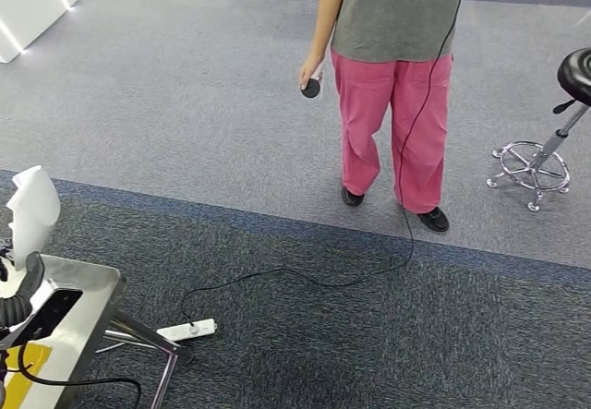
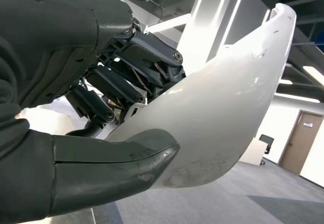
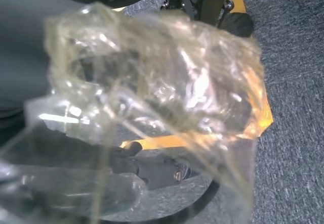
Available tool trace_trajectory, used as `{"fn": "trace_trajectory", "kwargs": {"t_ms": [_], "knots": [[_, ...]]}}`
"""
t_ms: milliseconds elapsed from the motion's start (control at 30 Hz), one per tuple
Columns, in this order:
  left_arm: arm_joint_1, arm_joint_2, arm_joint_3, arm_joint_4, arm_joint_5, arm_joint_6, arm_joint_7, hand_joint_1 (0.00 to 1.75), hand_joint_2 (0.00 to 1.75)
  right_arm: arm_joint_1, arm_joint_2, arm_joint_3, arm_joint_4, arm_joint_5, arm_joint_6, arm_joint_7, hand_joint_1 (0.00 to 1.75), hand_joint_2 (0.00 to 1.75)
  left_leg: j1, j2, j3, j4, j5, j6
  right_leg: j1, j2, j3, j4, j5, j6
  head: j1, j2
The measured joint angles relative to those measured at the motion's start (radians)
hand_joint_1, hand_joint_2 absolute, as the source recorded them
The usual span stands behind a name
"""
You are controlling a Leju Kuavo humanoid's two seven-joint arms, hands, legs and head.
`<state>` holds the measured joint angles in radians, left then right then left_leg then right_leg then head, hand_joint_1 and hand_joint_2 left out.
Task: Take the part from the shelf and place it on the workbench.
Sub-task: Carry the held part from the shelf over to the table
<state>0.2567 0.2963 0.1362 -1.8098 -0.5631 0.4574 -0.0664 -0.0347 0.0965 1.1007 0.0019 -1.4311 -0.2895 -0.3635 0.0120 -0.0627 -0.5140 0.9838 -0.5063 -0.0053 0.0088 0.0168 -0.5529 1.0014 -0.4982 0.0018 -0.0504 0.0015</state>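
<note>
So the left hand [image 2: 114, 107] has got the smooth white curved plastic part [image 2: 225, 113] gripped, thick grey thumb [image 2: 114, 168] under one face and the darker fingers [image 2: 126, 82] pressed on the other. In the head view that same white part [image 1: 31, 208] pokes up at the far left edge, just above the shiny metal workbench corner [image 1: 90, 312], up in the air rather than lying on it.

The right hand [image 3: 153, 168] has crinkly clear plastic [image 3: 160, 87] all across it, so honestly can't tell how its fingers sit or if it's holding anything.

Further out on the grey carpet [image 1: 209, 95] there's a person in pink trousers [image 1: 393, 123] holding a small black round thing [image 1: 310, 87], plus a white power strip [image 1: 186, 330] and a black stool with a chrome base [image 1: 550, 132].
</note>
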Motion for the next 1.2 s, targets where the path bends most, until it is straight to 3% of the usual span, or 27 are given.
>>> {"fn": "trace_trajectory", "kwargs": {"t_ms": [367, 667, 1200], "knots": [[0.000, -0.001, 0.000, 0.000, 0.006, -0.006, 0.002, 1.75, 1.75, 0.000, 0.000, 0.000, 0.000, -0.009, -0.001, 0.002, 0.00, 0.00, -0.008, 0.000, 0.000, 0.004, 0.000, 0.000, -0.009, 0.000, 0.002, -0.001, 0.002, 0.004, 0.000, 0.000], [-0.001, -0.001, -0.001, 0.000, 0.097, -0.065, 0.012, 1.75, 1.75, 0.000, 0.000, 0.001, 0.000, -0.034, 0.000, 0.007, 0.00, 0.00, -0.009, 0.000, 0.000, 0.005, -0.001, 0.001, -0.009, 0.000, 0.002, -0.001, 0.003, 0.004, 0.000, 0.000], [-0.001, -0.002, 0.001, 0.000, 0.073, -0.033, -0.017, 1.75, 1.75, 0.000, 0.000, 0.013, 0.000, -0.034, 0.007, 0.001, 0.00, 0.00, -0.009, 0.000, 0.000, 0.005, -0.001, 0.001, -0.009, 0.000, 0.002, -0.001, 0.003, 0.004, 0.000, 0.000]]}}
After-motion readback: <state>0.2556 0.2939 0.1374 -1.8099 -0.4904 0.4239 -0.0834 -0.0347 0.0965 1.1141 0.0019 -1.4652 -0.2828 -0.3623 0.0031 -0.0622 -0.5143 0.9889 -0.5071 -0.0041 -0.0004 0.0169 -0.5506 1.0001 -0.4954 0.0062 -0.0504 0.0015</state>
